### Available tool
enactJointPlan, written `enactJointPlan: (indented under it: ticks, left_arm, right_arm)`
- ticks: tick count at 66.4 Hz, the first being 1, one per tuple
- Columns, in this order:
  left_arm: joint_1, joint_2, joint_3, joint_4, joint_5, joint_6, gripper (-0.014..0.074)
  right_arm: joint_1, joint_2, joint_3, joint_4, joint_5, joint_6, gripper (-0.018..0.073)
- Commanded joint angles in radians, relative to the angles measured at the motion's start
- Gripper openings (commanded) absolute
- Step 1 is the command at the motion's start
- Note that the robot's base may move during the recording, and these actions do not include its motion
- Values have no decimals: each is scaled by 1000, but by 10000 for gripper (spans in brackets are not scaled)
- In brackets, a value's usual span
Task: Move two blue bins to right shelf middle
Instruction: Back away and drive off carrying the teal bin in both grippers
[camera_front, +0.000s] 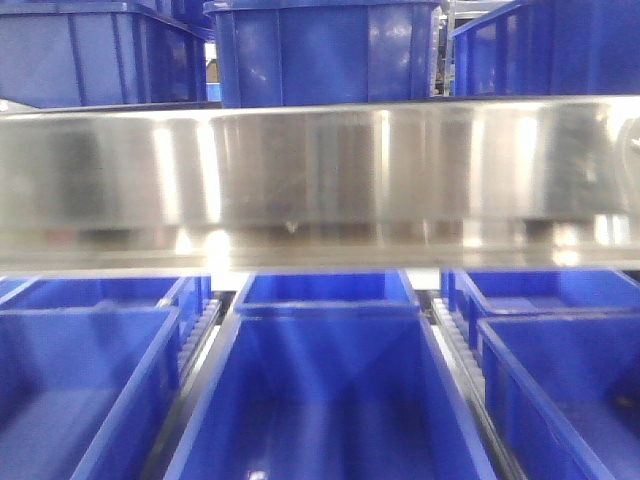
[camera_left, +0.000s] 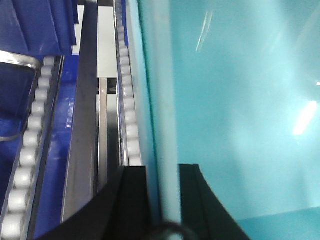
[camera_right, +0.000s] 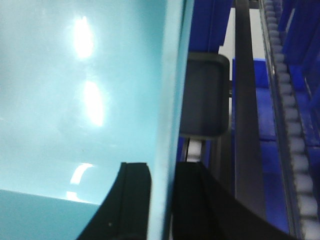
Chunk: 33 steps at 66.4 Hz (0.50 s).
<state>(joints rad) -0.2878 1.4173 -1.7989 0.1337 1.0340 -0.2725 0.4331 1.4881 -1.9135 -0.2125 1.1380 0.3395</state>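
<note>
The left hand (camera_left: 162, 172) is narrowed onto the wall of a bin (camera_left: 240, 110). One black finger (camera_left: 131, 200) sits on the outer side of the rim and the other on the inner side, with the wall pinched between them. In the left wrist view the inside of the bin looks pale teal under the glare and fills the frame to the right of the hand.

A row of white rollers (camera_left: 127, 100) runs just beside the outer face of the bin, with a grey rail (camera_left: 82, 150) further out.

The right hand (camera_right: 161, 167) grips the same way, its two dark fingers astride a pale bin wall. The inside of the bin spreads to the left, and a roller track (camera_right: 292, 135) lies to the right, well apart.

In the front view a steel shelf beam (camera_front: 320, 170) crosses the middle. Upper bins (camera_front: 320, 50) stand on it, and a centre bin (camera_front: 330, 400) lies below with side bins (camera_front: 80, 390) flanking it. Neither hand shows in this view.
</note>
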Motion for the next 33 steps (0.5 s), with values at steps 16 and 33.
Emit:
enactJointPlan:
  ticks: [16,33]
  left_arm:
    - [2,-22,-18,52,-100,10,-111]
    - [2,-22,-18,52,-104,10,-111]
  right_arm:
    - [-5,-23,-20,-36,-48,-17,-165]
    - [-5,-23,-20,-36,-48,-17,-165]
